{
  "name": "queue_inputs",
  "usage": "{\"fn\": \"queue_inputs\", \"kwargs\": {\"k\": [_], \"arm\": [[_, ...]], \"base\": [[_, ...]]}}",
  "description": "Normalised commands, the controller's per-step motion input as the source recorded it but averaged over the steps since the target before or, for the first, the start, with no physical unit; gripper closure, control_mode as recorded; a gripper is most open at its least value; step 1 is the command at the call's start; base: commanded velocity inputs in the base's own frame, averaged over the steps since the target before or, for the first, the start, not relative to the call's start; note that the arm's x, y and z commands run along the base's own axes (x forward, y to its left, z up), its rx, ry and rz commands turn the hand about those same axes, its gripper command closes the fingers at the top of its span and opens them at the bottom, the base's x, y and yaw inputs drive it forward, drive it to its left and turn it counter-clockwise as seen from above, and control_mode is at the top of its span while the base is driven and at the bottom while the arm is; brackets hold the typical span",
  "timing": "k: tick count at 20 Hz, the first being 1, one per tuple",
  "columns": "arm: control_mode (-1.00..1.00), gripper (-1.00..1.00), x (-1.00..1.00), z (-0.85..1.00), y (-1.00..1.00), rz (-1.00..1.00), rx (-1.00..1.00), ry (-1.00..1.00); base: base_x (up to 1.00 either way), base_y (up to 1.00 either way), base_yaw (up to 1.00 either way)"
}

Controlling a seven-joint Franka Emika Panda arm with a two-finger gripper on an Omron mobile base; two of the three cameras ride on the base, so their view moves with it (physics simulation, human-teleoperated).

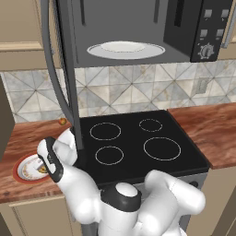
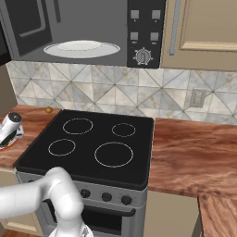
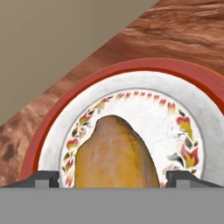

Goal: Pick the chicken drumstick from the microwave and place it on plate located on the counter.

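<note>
Kitchen corner with stove and tiled wall

A black stove top [image 2: 92,143] with four white ring burners sits between stretches of wood-grain worktop; its grey front carries dark knobs [image 2: 106,196]. Behind it runs a backsplash [image 1: 138,87] of diamond-patterned beige and grey tiles with a wall socket [image 2: 197,98]. Beige panelled cupboards [image 2: 203,32] hang above.

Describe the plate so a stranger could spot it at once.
Start at the black stove and go to the reddish-brown counter on its left. The plate sits near the front edge, under the gripper. Its red rim and patterned ring distinguish it from the plain white disc in the microwave.
</note>
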Motion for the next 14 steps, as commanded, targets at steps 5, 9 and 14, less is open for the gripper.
{"fn": "queue_inputs", "kwargs": {"k": [5, 9, 14], "arm": [[-1.0, -1.0, 0.02, 0.07, -0.03, -0.01, 0.0, -0.02], [-1.0, -1.0, -0.01, 0.41, -0.56, -0.09, 0.0, 0.0], [-1.0, -1.0, -0.25, 0.5, -0.8, -0.09, 0.01, 0.0]], "base": [[0.0, 0.0, 0.0], [0.0, 0.0, 0.0], [0.0, 0.0, 0.0]]}}
